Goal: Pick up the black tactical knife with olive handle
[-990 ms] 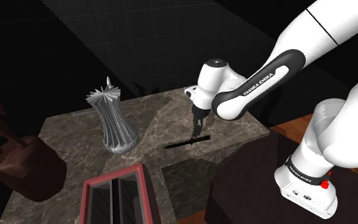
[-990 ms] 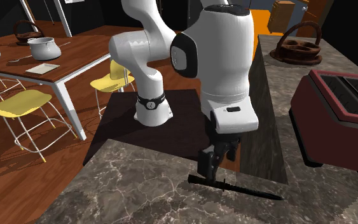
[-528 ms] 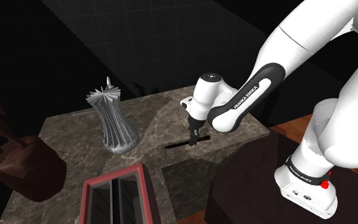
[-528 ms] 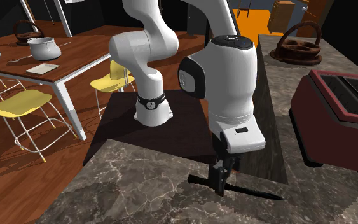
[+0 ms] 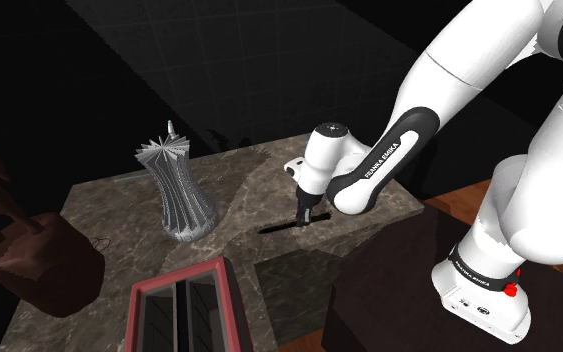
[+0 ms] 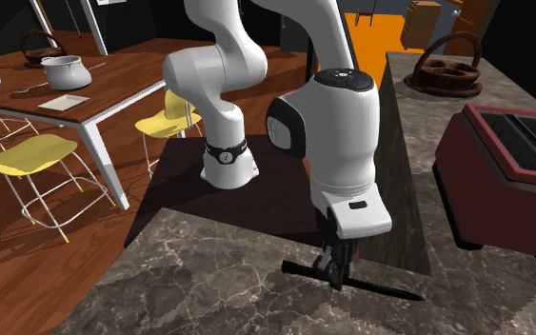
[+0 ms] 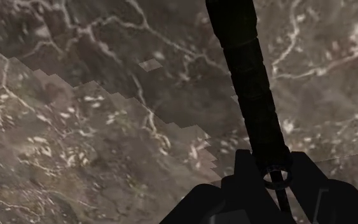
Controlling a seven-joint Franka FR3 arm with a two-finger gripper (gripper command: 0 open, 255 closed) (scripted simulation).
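The black knife (image 6: 380,288) lies flat on our marble counter (image 6: 208,285), with the gripper (image 6: 335,278) planted over it and closed against its sides, no gap showing. The hold sits nearer one end, so we fear the long end drooping or slipping on lifting. The wrist points straight down.

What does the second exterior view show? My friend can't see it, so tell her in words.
A white robot arm puts its black gripper down at a dark knife lying flat on a marbled stone counter. A dark red toaster sits at the view's right, and a wooden table with yellow chairs stands at the left.
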